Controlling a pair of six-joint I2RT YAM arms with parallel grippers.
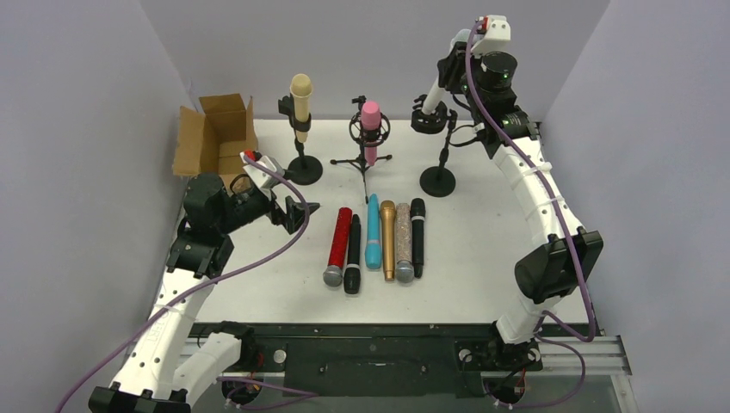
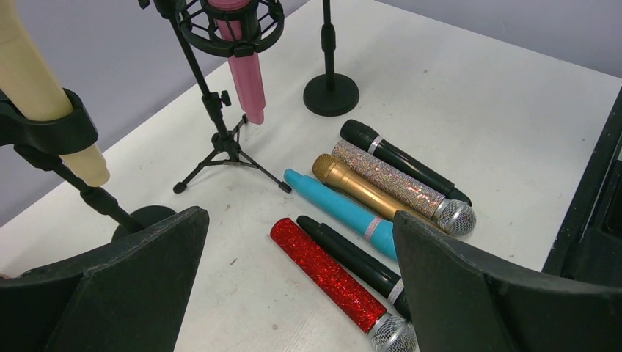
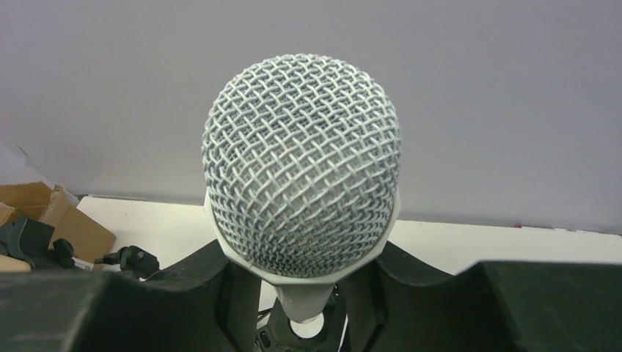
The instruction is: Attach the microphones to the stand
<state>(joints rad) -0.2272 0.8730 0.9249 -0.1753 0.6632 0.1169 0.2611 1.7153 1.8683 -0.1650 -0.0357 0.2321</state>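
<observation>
My right gripper (image 1: 454, 64) is shut on a white microphone (image 3: 302, 161) with a grey mesh head, held upright just under the head. Its lower end reaches the black clip (image 1: 430, 119) of the right stand (image 1: 439, 179); whether it sits in the clip I cannot tell. A cream microphone (image 1: 300, 99) stands in the left stand and a pink microphone (image 1: 371, 125) in the tripod stand. Red (image 2: 326, 275), black (image 2: 352, 257), teal (image 2: 341, 209), gold (image 2: 359, 189), glittery silver (image 2: 392, 180) and black (image 2: 400, 158) microphones lie in a row. My left gripper (image 2: 299, 220) hangs open just left of the row, holding nothing.
An open cardboard box (image 1: 215, 133) sits at the back left corner. Grey walls close in the table on three sides. The stand bases (image 1: 304, 169) and tripod legs (image 1: 361, 162) stand behind the row. A black rail (image 1: 361, 344) runs along the near edge.
</observation>
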